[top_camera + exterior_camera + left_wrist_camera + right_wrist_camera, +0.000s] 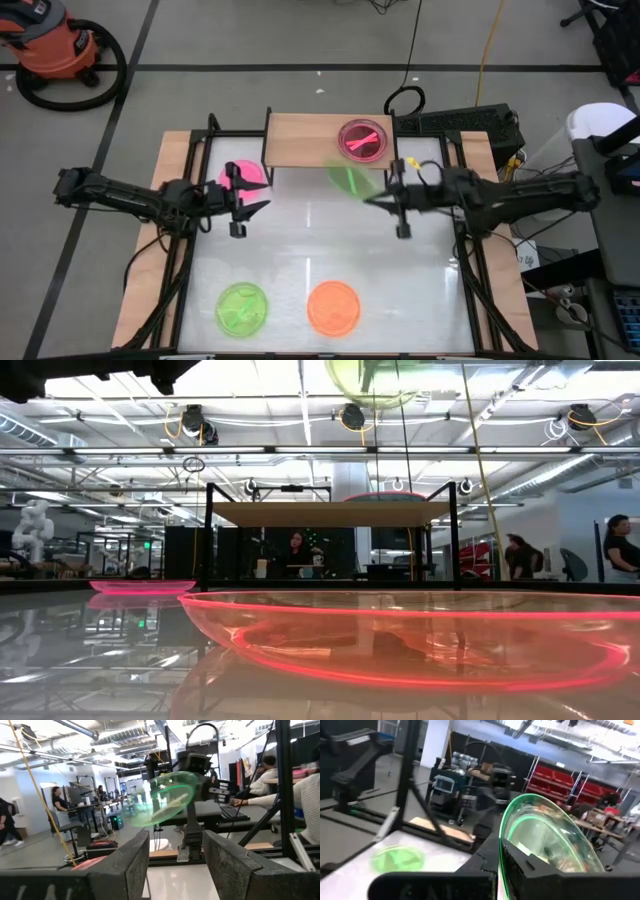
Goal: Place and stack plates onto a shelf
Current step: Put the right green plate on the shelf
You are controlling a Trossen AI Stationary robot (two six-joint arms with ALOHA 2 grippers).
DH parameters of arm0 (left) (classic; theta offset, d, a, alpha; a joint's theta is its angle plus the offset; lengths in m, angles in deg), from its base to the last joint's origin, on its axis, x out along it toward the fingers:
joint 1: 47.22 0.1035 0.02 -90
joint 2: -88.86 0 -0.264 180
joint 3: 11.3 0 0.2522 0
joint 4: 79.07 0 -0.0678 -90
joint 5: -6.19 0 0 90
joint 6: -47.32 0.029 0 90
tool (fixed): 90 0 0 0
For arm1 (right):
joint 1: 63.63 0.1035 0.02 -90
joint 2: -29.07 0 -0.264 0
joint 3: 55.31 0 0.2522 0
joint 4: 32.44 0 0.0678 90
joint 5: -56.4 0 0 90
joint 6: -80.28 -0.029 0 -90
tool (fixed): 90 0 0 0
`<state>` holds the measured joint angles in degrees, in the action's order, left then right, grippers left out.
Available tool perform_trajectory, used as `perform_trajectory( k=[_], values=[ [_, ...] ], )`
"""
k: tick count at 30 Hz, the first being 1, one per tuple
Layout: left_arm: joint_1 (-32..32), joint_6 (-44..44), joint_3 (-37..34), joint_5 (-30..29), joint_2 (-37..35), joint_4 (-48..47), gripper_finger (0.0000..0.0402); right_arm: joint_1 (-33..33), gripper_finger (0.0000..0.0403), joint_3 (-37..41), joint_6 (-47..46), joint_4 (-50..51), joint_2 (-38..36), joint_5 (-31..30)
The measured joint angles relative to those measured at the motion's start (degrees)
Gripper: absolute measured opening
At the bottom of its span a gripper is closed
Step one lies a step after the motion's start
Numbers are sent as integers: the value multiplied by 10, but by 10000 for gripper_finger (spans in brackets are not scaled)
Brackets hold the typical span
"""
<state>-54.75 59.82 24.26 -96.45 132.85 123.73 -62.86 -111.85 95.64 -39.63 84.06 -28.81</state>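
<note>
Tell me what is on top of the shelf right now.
One pink plate lies on the right half of the shelf; the left half is bare wood. The right gripper holds a green plate in the air just in front of it. Whatever lies beneath the board is hidden.

Orange plate (420,650) looming in the foreground, pink plate (140,587) on the table beyond, wooden shelf (330,512) behind, green plate (372,382) aloft, people seated in background.
</note>
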Motion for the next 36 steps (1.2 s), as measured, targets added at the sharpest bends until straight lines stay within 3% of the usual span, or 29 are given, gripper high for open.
perform_trajectory(
  k=[4,11,17,23,36],
  values=[
    [5,4,0,0,16,9,191,-95,0,-25,-21,-56,74,117],
    [12,8,0,0,30,14,191,-202,0,-149,-25,-54,232,224],
    [11,9,0,0,30,18,191,-253,0,-246,-26,-52,356,264],
    [11,9,0,0,29,21,191,-264,0,-280,-14,-50,448,268],
    [11,15,0,1,29,24,191,-268,3,-280,-11,-42,523,249]
  ],
)
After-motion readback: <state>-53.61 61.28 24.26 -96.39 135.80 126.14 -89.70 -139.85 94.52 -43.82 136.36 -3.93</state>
